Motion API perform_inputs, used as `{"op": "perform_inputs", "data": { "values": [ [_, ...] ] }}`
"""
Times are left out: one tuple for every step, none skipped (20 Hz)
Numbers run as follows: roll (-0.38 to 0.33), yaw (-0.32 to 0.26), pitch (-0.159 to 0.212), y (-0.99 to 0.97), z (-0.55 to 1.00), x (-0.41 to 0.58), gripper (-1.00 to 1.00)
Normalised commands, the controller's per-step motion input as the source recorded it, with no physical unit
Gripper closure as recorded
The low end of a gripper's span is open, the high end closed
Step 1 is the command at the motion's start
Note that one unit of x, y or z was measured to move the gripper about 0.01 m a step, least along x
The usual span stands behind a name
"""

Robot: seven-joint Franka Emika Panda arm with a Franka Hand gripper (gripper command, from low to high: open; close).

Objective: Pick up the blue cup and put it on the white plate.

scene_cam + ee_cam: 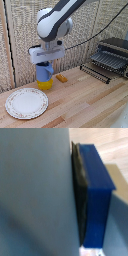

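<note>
Wooden tabletop (90, 100) before woven wall; gripper (44, 65) clasps cobalt cup (43, 73).

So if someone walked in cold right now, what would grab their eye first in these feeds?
First, the white arm's gripper holding the blue cup, which appears just above the yellow bowl in the exterior view. Next, the big white plate lying unoccupied in front of it. The wrist view is almost filled by the cup wall pressed against a blue finger.
</note>
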Motion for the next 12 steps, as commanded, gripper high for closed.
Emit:
{"op": "perform_inputs", "data": {
  "values": [
    [-0.052,0.0,0.0,0.96,-0.3,0.069,1.0],
    [-0.069,0.0,0.0,0.94,-0.39,0.126,1.0],
    [-0.081,0.0,0.0,0.88,-0.48,0.211,1.0],
    [-0.088,0.0,0.0,0.83,-0.51,0.269,1.0],
    [-0.092,0.0,0.0,0.76,-0.54,0.306,1.0],
    [-0.089,0.002,0.0,0.69,-0.54,0.317,1.0],
    [-0.094,0.007,0.0,0.65,-0.55,0.343,1.0],
    [-0.114,0.021,0.0,0.55,-0.54,0.374,1.0],
    [-0.12,0.027,0.002,0.47,-0.53,0.42,1.0],
    [-0.133,0.029,0.001,0.39,-0.53,0.42,1.0],
    [-0.149,0.03,0.0,0.35,-0.5,0.42,1.0],
    [-0.177,0.031,0.0,0.33,-0.45,0.397,1.0]
  ]
}}
